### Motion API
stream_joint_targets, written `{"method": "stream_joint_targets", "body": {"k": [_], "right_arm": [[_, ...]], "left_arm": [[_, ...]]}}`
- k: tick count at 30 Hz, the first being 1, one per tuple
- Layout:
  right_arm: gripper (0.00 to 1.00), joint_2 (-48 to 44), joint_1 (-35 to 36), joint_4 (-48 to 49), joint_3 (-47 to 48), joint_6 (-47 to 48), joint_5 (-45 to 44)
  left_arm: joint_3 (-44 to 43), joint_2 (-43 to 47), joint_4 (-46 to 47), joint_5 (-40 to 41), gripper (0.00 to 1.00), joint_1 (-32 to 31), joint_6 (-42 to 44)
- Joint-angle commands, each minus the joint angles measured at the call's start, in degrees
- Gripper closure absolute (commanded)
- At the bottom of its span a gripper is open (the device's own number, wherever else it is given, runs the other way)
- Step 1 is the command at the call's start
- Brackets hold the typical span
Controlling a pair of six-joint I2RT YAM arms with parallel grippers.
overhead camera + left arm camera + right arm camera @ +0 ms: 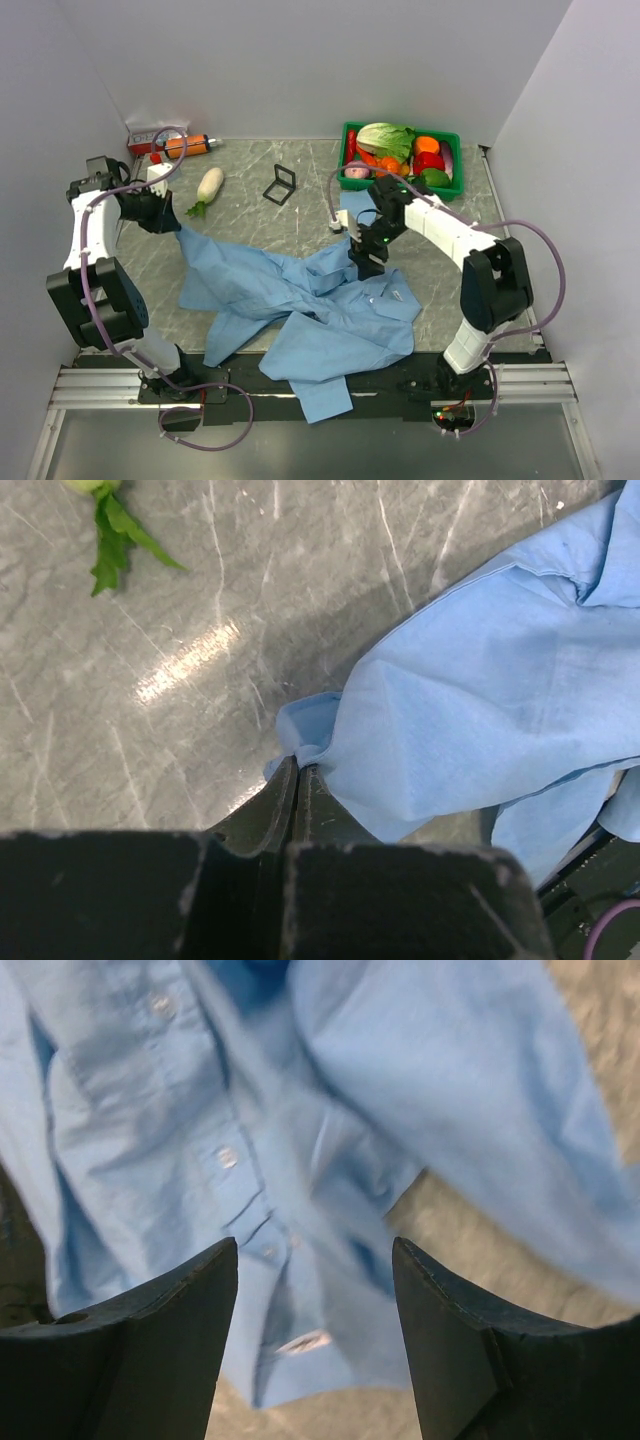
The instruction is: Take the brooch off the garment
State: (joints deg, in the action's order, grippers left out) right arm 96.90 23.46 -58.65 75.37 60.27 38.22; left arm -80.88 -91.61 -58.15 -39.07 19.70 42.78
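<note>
so the left gripper (pixel 299 772) is pinched shut on the hem of the light blue shirt (pixel 330 320) and holds it out to the left, while the right gripper (pixel 315 1252) hangs wide open and empty right over the button placket (pixel 240 1175). can't honestly pick out the brooch in any view, too blurry. I'd hold the cloth taut, spot the coppery bit first, then drop in narrow and pinch only metal, not fabric

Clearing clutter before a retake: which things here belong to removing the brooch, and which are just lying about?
Job: light blue wrinkled button-up shirt; left gripper, shut on its cloth; right gripper, open above it. Brooch not discernible.
Lying about: white radish; green plastic tray of vegetables; black folding stand; orange tube.
</note>
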Motion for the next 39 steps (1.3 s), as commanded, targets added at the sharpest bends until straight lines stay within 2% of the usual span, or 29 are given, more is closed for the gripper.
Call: {"method": "stream_joint_targets", "body": {"k": [1,7,9,10,11,12,14,16,18,22,25,27,30,34,39], "right_arm": [[0.3,3.2,2.46,3.28,3.55,2.57,0.37],[0.33,5.66,4.83,5.31,3.9,3.01,-0.69],[0.43,6.45,5.54,4.17,4.95,3.01,0.27],[0.53,6.46,5.54,3.99,5.39,2.92,0.54],[0.73,6.37,5.54,4.16,5.92,1.7,0.8],[0.81,6.11,5.19,4.42,6.71,0.74,0.89],[0.94,5.15,3.7,4.51,8.46,-2.94,1.68],[0.98,4.61,-1.3,3.9,13.2,-6.29,3.95],[0.99,4.7,-8.65,1.63,20.03,-10.86,5.72],[1.0,4.88,-20.52,-2.86,31.57,-13.95,7.58],[1.0,3.56,-25.9,-6.1,37.38,-12.81,6.26],[1.0,2.94,-27.15,-9.62,42.56,-9.48,3.89],[1.0,1.01,-29.52,-12.19,47.66,-9.64,3.09],[1.0,-4.25,-31.46,-7.55,50.31,-14.9,2.13],[1.0,-10.67,-32.16,5.72,48.29,-24.4,-0.59]], "left_arm": [[0.9,2.14,0.32,-1.89,0.99,0.07,-0.69],[0.9,2.4,0.85,-2.06,0.99,0.16,-1.39],[0.64,2.32,1.02,-1.98,0.99,0.16,-1.56],[0.55,2.23,1.28,-1.89,0.99,0.07,-1.56],[0.29,1.97,1.2,-1.97,0.99,0.07,-1.65],[-0.67,1.88,1.28,-2.15,0.99,0.16,-2.0],[-2.34,1.44,0.76,-2.41,0.99,0.07,-2.44],[-6.12,1.44,0.58,-2.5,0.99,0.07,-3.06],[-10.49,1.79,0.76,-2.59,0.99,0.16,-3.84],[-17.72,2.93,5.49,-2.24,0.99,0.16,-7.8],[-23.34,3.99,8.58,-1.19,0.99,0.25,-9.74],[-28.86,3.9,7.8,-1.36,0.99,0.25,-9.74],[-34.41,4.95,9.54,-1.8,0.99,0.25,-11.57],[-37.07,8.55,18.74,-1.1,0.99,0.16,-14.91],[-38.21,13.04,26.68,1.01,0.99,0.25,-18.35]]}}
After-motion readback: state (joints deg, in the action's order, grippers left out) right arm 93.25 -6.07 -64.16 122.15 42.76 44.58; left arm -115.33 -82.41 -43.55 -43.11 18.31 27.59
